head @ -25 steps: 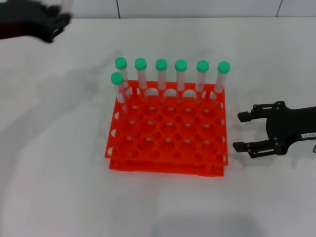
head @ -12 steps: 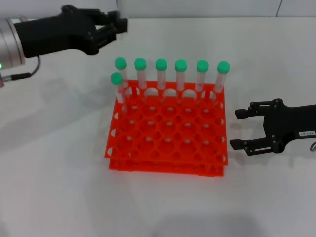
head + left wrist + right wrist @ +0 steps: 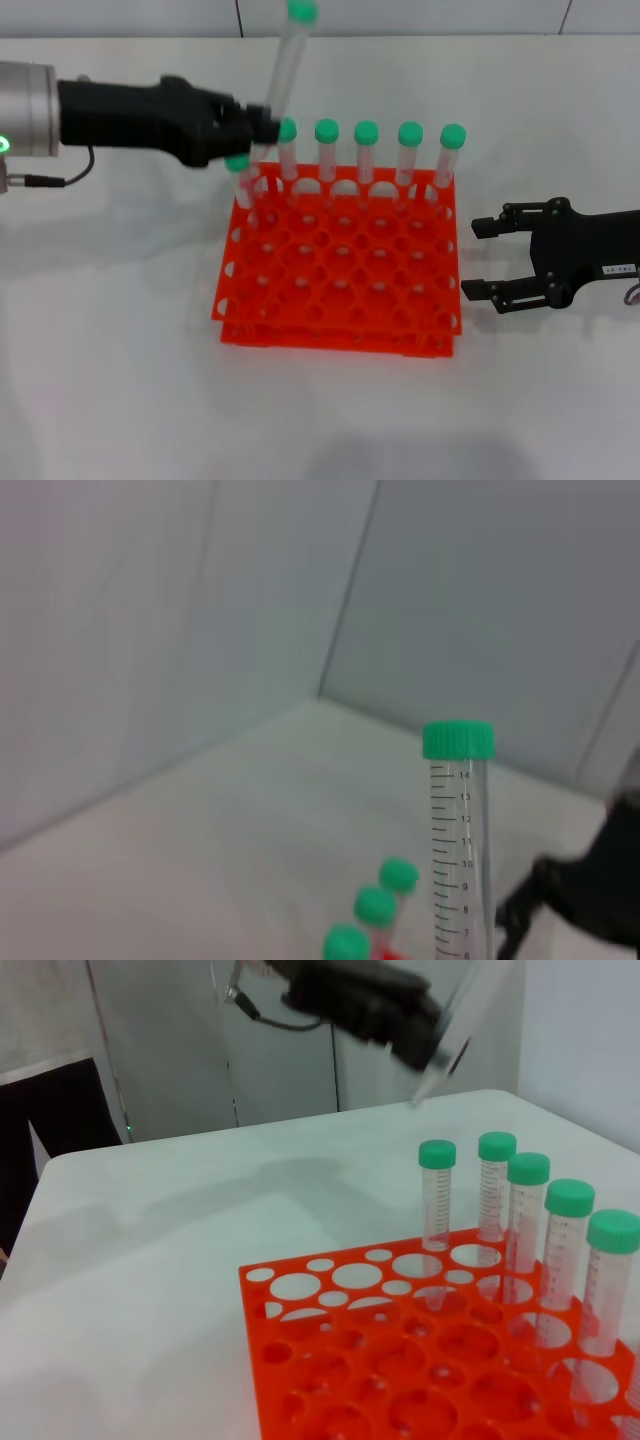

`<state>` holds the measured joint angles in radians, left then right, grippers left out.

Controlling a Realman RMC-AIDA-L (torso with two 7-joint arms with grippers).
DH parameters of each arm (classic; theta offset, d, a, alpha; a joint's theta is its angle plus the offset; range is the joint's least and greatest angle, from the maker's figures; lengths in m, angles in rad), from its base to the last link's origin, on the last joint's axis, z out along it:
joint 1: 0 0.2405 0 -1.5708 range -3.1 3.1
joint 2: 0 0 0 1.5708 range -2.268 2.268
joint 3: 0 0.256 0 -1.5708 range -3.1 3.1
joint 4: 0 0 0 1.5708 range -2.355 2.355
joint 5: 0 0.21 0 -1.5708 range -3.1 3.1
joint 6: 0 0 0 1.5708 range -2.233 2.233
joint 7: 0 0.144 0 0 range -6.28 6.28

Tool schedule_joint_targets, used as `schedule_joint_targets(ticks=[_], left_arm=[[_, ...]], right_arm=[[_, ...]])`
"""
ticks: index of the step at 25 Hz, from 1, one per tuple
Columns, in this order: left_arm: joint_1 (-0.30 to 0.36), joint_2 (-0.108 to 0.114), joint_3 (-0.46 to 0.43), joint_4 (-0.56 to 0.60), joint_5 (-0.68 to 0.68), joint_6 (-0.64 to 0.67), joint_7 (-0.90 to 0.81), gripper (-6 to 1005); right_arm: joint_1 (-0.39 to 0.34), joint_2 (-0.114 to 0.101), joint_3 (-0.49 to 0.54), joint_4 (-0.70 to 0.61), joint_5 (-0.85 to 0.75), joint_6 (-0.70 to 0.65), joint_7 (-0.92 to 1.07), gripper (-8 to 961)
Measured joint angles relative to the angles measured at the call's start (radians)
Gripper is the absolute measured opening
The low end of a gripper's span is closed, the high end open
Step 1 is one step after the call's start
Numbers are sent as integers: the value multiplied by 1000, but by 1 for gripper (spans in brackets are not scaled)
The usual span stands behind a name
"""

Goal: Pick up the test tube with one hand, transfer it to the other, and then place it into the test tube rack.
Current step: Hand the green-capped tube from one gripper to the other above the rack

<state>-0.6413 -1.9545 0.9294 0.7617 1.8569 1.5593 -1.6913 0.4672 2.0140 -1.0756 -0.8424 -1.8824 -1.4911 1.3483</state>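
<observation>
My left gripper (image 3: 266,122), on the silver green-ringed arm, is shut on the lower part of the test tube (image 3: 287,60). It holds the tube tilted, green cap up, above the back left corner of the orange test tube rack (image 3: 335,345). In the left wrist view the held tube (image 3: 456,850) stands upright. In the right wrist view the left gripper (image 3: 425,1045) and tube (image 3: 462,1020) hang beyond the rack (image 3: 330,1295). My right gripper (image 3: 472,260), with the white label, is open beside the rack's right side, low over the table.
Several green-capped tubes (image 3: 366,150) stand in the rack's back row, and one (image 3: 238,165) in the second row is partly hidden by the left gripper. The rack's other holes are empty. The white table (image 3: 110,350) surrounds the rack.
The left gripper has swung in from the far left with the tube to above the rack's back left corner. The right gripper has edged slightly toward the rack.
</observation>
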Motion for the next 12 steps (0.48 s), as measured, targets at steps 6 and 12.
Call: schedule_joint_targets(ticks=[6,12], left_arm=[[-38,-18,0,1,119,6,15,191],[-54,-48,5,-12,161,8,87,191]], right_arm=[[7,0,0,8,1,0,-11,769],[12,0,0,29,25,0,-38,769]])
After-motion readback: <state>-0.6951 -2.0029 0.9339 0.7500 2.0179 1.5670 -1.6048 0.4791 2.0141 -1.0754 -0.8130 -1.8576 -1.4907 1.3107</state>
